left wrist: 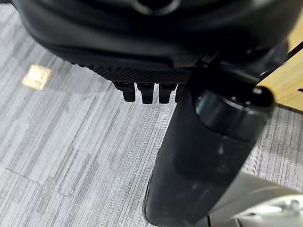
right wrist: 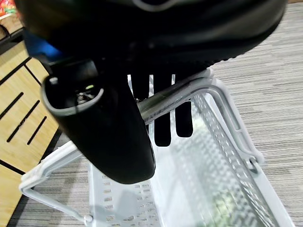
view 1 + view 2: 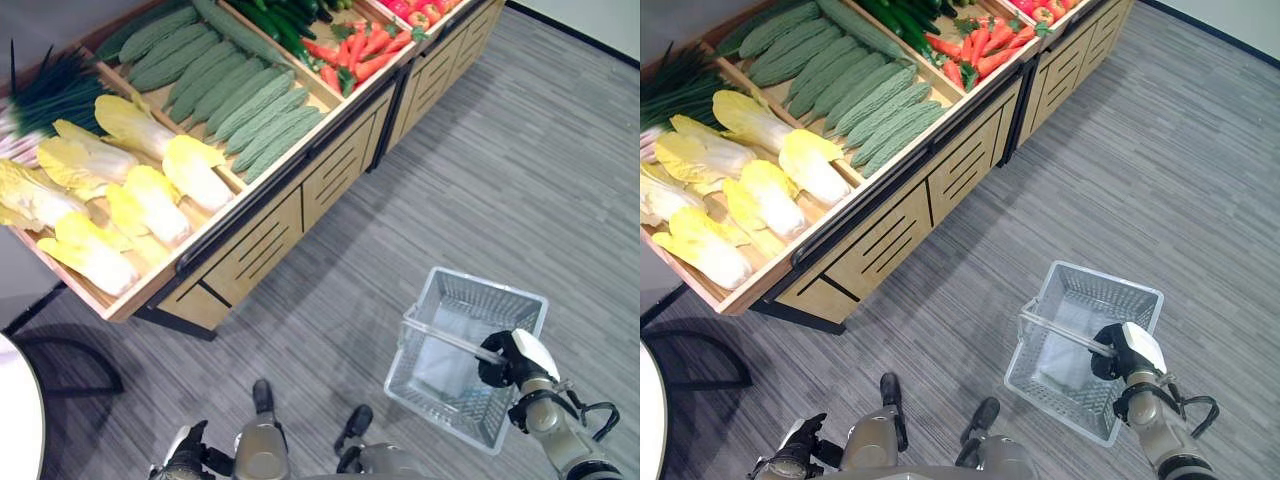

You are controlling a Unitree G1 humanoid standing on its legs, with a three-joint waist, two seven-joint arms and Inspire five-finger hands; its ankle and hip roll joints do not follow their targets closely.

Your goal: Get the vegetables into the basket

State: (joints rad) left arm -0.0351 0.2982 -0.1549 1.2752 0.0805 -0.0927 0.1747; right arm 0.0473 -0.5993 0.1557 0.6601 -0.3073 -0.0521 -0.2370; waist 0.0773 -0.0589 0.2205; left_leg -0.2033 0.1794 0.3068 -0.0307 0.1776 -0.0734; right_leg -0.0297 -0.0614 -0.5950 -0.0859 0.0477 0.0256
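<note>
No label or writing can be read anywhere on the goods or the stand. The right hand (image 3: 512,360) is curled round the metal handle (image 2: 175,97) of the pale grey plastic basket (image 3: 440,390), fingers hooked under the bar and thumb over it (clearest in the right wrist view), and the basket hangs from that grip above the grey floor (image 3: 480,180). A pale liner or sheet lies in its bottom; no vegetable can be seen in it.

The vegetables lie on the sloping wooden display stand (image 3: 270,230), well apart from the basket: yellow-white cabbages (image 3: 150,200) in the nearest compartment, green bitter gourds (image 3: 240,100) in the next, then dark cucumbers (image 3: 285,25) and red-orange carrots (image 3: 365,50), with green onions (image 3: 50,90) at the far left. The stand's front edge carries a dark rail, and slotted wooden panels run below it.

Between that front edge and the basket the floor lies open, and it goes on to the robot's right.

The left hand (image 3: 185,455) hangs low at the left beside the robot, holding nothing, its fingers open as the left wrist view shows.
</note>
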